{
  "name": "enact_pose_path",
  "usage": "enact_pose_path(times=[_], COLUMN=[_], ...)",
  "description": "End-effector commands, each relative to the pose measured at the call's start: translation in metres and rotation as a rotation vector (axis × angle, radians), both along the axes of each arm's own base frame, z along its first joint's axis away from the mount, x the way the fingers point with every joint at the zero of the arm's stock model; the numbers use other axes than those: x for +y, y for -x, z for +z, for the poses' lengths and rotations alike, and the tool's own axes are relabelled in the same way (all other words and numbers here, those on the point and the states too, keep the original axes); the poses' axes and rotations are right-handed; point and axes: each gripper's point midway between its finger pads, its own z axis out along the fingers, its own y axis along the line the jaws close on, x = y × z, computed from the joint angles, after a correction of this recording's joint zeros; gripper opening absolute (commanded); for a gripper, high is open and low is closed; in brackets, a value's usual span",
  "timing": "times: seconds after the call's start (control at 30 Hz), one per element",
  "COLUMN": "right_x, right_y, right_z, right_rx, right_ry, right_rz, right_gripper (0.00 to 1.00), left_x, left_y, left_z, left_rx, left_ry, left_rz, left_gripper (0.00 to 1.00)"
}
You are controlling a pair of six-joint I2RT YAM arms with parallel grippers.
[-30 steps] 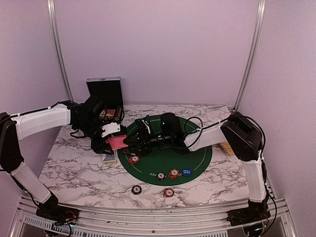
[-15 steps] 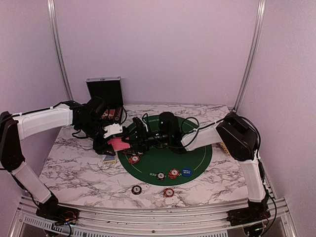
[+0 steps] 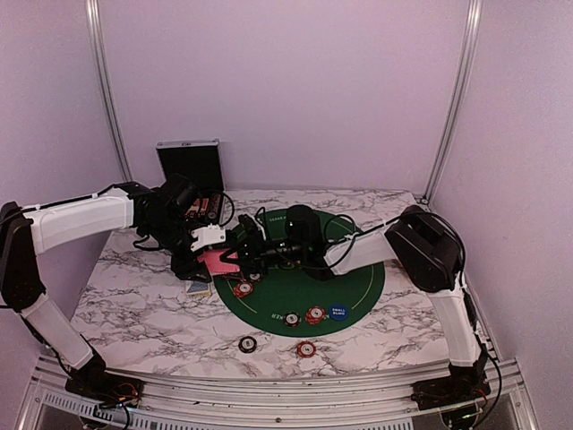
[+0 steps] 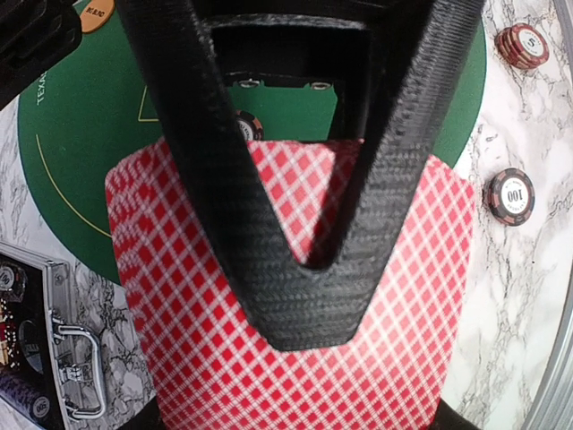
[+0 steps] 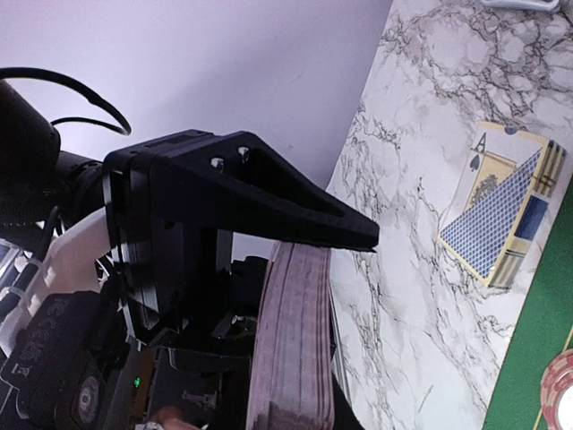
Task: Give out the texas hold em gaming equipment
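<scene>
A deck of pink-red checked playing cards (image 4: 295, 358) hangs over the left rim of the round green mat (image 3: 354, 278). My left gripper (image 4: 304, 313) is shut on it, its fingers holding the deck by its side edges. My right gripper (image 3: 240, 253) reaches in from the right. Its upper finger (image 5: 295, 215) lies against one face of the deck (image 5: 291, 340). A dark part shows on the other face, mostly hidden. Striped chips (image 3: 243, 288) (image 3: 314, 314) and a blue marker (image 3: 337, 313) lie on the mat. Two chips (image 3: 247, 344) (image 3: 306, 349) sit on the marble.
An open black metal-edged case (image 3: 190, 166) with chips inside stands at the back left. A blue-backed card box (image 3: 199, 288) lies on the marble just below the deck. An orange marker (image 4: 97, 11) rests on the mat. Walls close in on three sides.
My right gripper has slid left up to the deck and brought its jaws together on it. The left gripper has kept hold of the deck, shifting slightly right.
</scene>
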Motion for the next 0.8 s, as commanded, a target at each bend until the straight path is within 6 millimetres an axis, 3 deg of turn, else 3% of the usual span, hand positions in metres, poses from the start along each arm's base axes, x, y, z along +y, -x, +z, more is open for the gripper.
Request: enact_pose_path(times=[0.0, 0.1, 0.13, 0.37, 0.57, 0.77], right_x=[0.004, 0.004, 0.004, 0.005, 0.004, 0.003], right_y=[-0.002, -0.002, -0.002, -0.003, -0.003, -0.003], right_z=[0.009, 0.008, 0.009, 0.010, 0.013, 0.012], right_rx=[-0.030, -0.021, -0.018, 0.002, 0.013, 0.027], right_ry=[-0.038, -0.037, -0.038, -0.045, -0.050, -0.047], right_rz=[0.002, -0.001, -0.002, 0.000, 0.000, 0.000], right_gripper=[0.08, 0.02, 0.02, 0.00, 0.01, 0.06], left_x=[-0.009, -0.010, -0.011, -0.028, -0.033, -0.041], left_y=[-0.001, -0.002, -0.002, -0.009, -0.006, -0.020], left_z=[0.009, 0.005, 0.004, 0.007, -0.005, -0.003], left_rx=[-0.012, -0.013, -0.015, -0.081, -0.078, -0.122], left_ry=[0.015, -0.001, -0.008, -0.033, -0.065, -0.067], left_rz=[-0.024, -0.029, -0.032, -0.076, -0.111, -0.091], left_gripper=[0.37, 0.92, 0.98, 0.99, 0.99, 0.96])
